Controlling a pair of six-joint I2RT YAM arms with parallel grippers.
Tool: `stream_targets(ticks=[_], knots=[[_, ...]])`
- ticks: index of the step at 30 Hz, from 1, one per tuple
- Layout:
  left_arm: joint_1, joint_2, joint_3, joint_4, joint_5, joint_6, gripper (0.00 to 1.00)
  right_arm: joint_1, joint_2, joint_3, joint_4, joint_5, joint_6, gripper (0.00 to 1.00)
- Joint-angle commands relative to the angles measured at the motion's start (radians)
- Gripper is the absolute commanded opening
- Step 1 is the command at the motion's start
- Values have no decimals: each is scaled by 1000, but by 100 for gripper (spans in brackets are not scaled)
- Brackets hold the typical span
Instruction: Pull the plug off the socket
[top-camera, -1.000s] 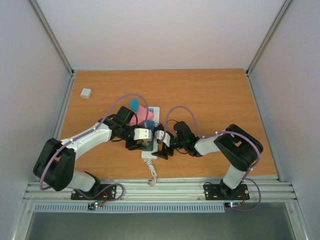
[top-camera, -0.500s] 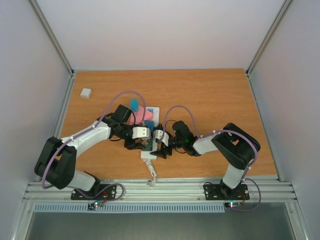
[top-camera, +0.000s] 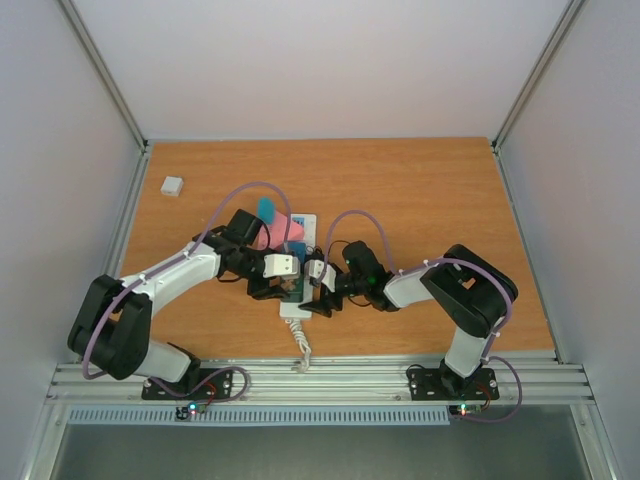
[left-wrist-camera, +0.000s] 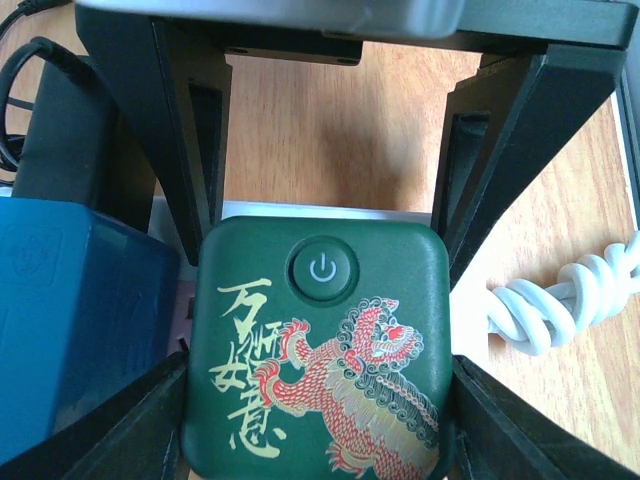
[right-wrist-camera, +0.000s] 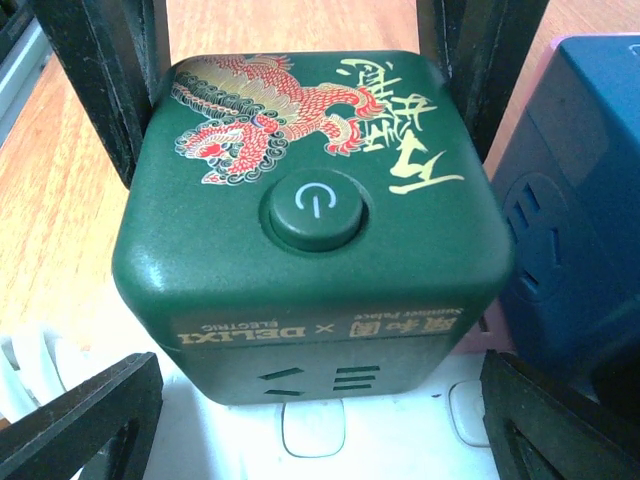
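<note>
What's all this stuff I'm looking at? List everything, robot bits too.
table: one, orange-brown wood, under everything
power strip: one, white, mid-table between the arms
coiled cord: one, white, at the strip's near end
green cube plug: one, dark green with red-and-gold dragon, on the strip's near part
blue cube: one, blue, right beside the green one
pink block: one, pink, farther along the strip, partly hidden
teal piece: one, teal, just beyond the pink block
small block: one, white, table's far left corner
left arm and right arm: two, white and black, bolted at the near edge
left hand: one, black, closed on the green cube plug's sides
right hand: one, black, open around the same cube
</note>
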Motion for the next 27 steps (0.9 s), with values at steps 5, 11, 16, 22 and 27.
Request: stream_targets(ticks=[5,11,16,22,27], knots=[[0,-45,83,-22,210,-43,27,20,49,-3,-64,67,-58,87],[1,-78,72,-27,176,-26,26,20,54,0,-68,75,-59,88],[9,-94,72,-59,140,-5,25,20,46,-6,-68,77,-57,87],[59,-140,84,-148,117,27,23,19,31,-20,-56,72,-59,88],[127,-194,97,-229,106,50,23,21,19,-36,-41,60,-62,89]])
